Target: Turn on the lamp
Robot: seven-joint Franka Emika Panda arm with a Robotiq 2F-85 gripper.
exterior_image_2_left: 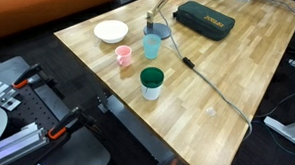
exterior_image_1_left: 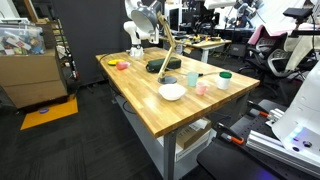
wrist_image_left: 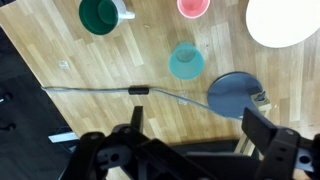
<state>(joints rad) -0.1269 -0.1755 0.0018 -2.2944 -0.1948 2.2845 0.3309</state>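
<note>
A wooden counter (exterior_image_2_left: 257,58) in a cluttered lab carries the lamp (wrist_image_left: 232,95), its round dark base just beside a teal cup (wrist_image_left: 186,62). The gripper (wrist_image_left: 195,140) hangs above them, jaws spread wide.

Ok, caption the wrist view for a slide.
Open hand above the lamp base and its cord on the table.

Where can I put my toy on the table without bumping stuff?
The biggest bare patch of table lies between the cable, the dark case and the edge. A smaller strip lies between the bowl and the corner. It's crowded around the lamp base, where three cups sit close together.
</note>
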